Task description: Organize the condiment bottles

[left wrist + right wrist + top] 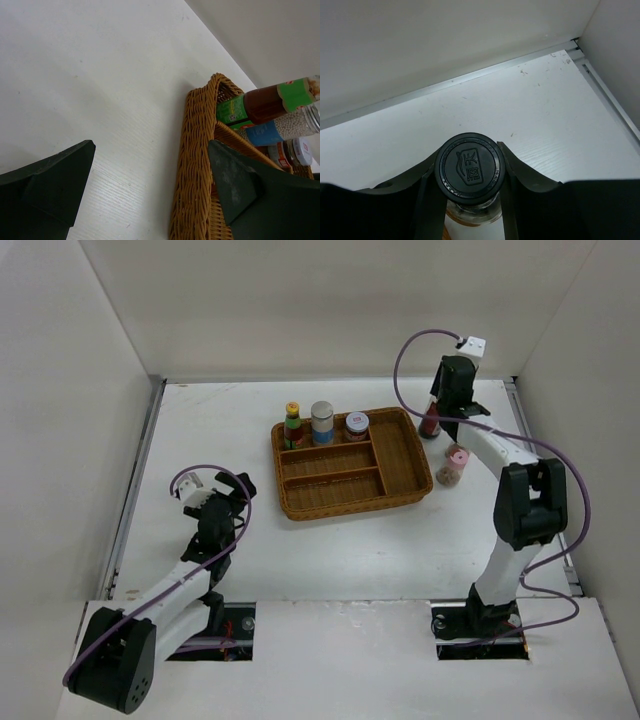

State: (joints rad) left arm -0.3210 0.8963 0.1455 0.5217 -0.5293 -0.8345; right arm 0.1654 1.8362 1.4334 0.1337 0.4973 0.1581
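Brown wicker divided tray sits mid-table. Its back row, left to right: red yellow-capped sauce bottle, blue-label jar, small white-lidded jar. Right of it is the dark black-capped bottle — pink-lidded shaker in front.

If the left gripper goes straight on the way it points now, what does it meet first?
Probably the bare table just beside the wicker tray. The left gripper is open, and its finger nearer the tray may brush the wall. Depth is unclear.

White surface, lightly loaded.
Carried a brown wicker tray, a pink-lidded shaker just right of it, a dark bottle by its far right corner.
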